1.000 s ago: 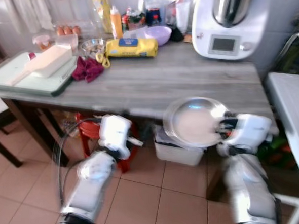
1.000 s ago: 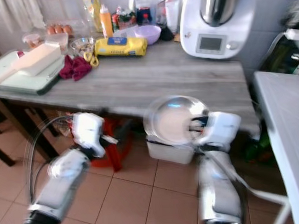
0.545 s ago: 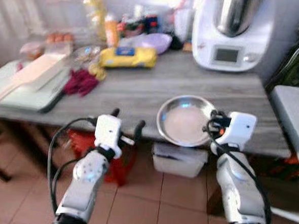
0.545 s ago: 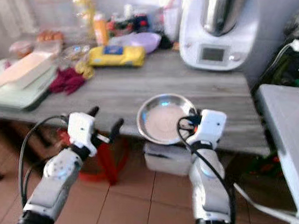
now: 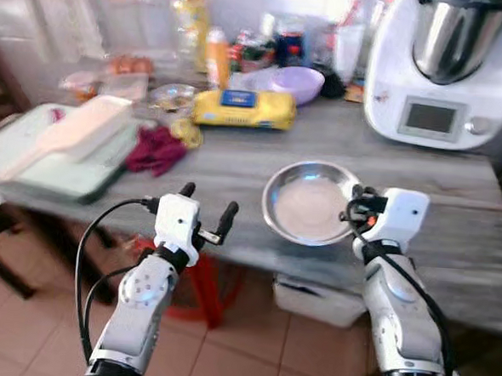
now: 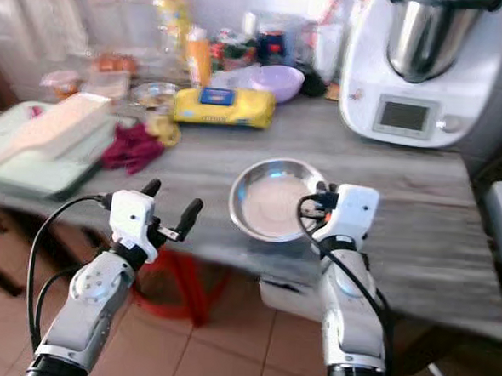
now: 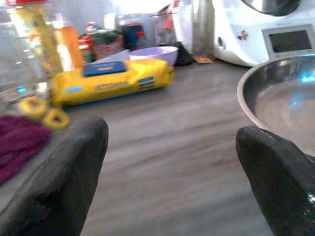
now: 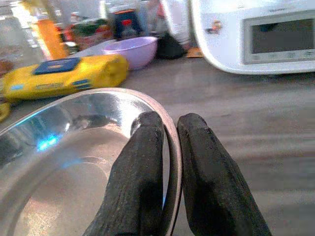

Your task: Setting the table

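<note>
Over the surface (image 5: 236,153), your right gripper (image 8: 165,147) pinches the bowl (image 5: 310,204) rim for placing; left gripper (image 5: 205,212) beside it, jaws apart.

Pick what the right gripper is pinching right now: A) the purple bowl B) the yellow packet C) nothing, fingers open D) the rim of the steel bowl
D: the right gripper has its two black fingers closed on either side of the steel bowl's rim, held over the grey table.

Silver bowl (image 5: 310,202); yellow packet (image 5: 243,108)
</note>
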Robot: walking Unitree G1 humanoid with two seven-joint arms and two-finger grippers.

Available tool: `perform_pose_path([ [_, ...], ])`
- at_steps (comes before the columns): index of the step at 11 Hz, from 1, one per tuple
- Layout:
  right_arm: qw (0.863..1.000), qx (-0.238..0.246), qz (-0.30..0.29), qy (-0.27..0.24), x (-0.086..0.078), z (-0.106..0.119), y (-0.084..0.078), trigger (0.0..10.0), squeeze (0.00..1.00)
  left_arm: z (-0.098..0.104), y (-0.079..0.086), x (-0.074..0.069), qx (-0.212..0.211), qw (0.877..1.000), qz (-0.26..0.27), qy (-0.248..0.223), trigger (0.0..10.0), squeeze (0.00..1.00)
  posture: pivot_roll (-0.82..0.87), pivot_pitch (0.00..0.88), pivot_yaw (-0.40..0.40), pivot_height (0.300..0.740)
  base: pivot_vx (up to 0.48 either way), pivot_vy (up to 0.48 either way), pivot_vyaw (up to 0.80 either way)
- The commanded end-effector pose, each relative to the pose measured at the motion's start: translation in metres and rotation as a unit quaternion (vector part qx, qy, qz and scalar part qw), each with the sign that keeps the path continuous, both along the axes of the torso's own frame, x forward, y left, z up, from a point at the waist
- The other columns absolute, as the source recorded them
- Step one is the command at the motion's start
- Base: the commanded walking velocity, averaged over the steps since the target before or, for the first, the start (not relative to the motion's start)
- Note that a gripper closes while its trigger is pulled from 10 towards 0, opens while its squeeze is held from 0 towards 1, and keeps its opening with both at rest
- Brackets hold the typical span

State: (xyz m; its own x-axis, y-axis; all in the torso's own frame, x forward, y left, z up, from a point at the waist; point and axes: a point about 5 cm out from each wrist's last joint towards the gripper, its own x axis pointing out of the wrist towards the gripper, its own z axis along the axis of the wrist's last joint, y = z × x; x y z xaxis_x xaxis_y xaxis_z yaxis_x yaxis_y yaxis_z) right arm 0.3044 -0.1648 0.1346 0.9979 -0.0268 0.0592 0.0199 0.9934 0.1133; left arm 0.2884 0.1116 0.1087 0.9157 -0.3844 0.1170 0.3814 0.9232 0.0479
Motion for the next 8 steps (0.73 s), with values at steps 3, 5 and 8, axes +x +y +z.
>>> perform_pose_path([
  [3, 1.0, 0.003, -0.008, 0.001, 0.002, 0.001, -0.004, 10.0, 0.0, -0.002, 0.01, -0.006, 0.006, 1.0, 0.009, 0.011, 10.0, 0.0, -0.04, 0.057, 0.066, 0.74, 0.092, 0.0, 0.0],
  [5, 1.0, 0.006, -0.008, 0.006, 0.002, -0.001, -0.004, 10.0, 0.0, -0.006, 0.022, -0.015, 0.014, 1.0, 0.013, 0.018, 10.0, 0.0, -0.04, 0.077, 0.068, 0.74, 0.0, 0.0, 0.0],
  [8, 1.0, 0.015, 0.005, 0.015, 0.005, -0.002, 0.001, 10.0, 0.0, -0.005, 0.031, -0.031, 0.032, 0.999, -0.028, 0.027, 10.0, 0.0, -0.03, 0.094, 0.066, 0.74, 0.0, 0.0, 0.0],
])
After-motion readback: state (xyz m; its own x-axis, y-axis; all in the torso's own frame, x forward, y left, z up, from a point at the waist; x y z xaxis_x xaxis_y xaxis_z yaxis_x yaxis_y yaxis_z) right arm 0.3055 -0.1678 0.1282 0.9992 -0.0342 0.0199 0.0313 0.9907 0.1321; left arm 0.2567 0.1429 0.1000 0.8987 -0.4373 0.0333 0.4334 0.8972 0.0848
